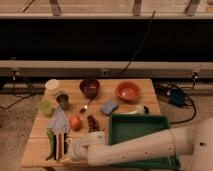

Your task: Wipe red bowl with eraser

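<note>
The red bowl (pixel 128 91) stands at the back right of the wooden table (pixel 35 135). The eraser (pixel 60 145), a small striped block, lies at the front left beside a green chilli (pixel 51 142). My white arm comes in low from the right along the table's front edge. The gripper (pixel 70 149) sits at its end, right against the eraser's right side. It looks open, and the eraser lies flat on the table.
A dark maroon bowl (pixel 90 87), white cup (pixel 52 86), green cup (pixel 46 107) and metal cup (pixel 63 100) stand at the back left. A spoon (pixel 86 106), blue sponge (pixel 109 107), pale blue cloth (pixel 59 121), orange fruit (pixel 75 122) and green tray (pixel 137 120) fill the left, middle and right.
</note>
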{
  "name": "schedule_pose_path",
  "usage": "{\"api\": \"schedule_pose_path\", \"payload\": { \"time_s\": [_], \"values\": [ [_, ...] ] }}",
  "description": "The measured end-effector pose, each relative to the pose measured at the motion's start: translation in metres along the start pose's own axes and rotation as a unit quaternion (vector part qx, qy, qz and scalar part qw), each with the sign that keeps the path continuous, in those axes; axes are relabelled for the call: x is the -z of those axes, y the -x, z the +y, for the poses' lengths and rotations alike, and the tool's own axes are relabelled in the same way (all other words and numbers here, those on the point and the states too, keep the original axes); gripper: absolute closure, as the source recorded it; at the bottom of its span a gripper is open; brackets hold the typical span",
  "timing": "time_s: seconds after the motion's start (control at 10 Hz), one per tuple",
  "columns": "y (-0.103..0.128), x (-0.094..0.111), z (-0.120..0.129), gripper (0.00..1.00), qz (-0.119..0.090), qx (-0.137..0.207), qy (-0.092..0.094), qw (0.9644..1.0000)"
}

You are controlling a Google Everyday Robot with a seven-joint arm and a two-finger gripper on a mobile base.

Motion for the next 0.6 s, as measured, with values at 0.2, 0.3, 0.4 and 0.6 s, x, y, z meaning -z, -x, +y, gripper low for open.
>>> {"api": "schedule_pose_path", "payload": {
  "time_s": [0.2, 0.3, 0.4, 0.6],
  "values": [
    [-0.002, -0.005, -0.02, 0.38, 0.003, -0.001, -0.02, 0.9998],
    [-0.005, -0.006, -0.03, 0.38, 0.005, -0.002, -0.028, 0.9996],
    [-0.008, -0.005, -0.035, 0.38, 0.008, -0.001, -0.033, 0.9994],
    [-0.02, 0.001, -0.048, 0.38, 0.017, 0.001, -0.045, 0.9988]
  ]
}}
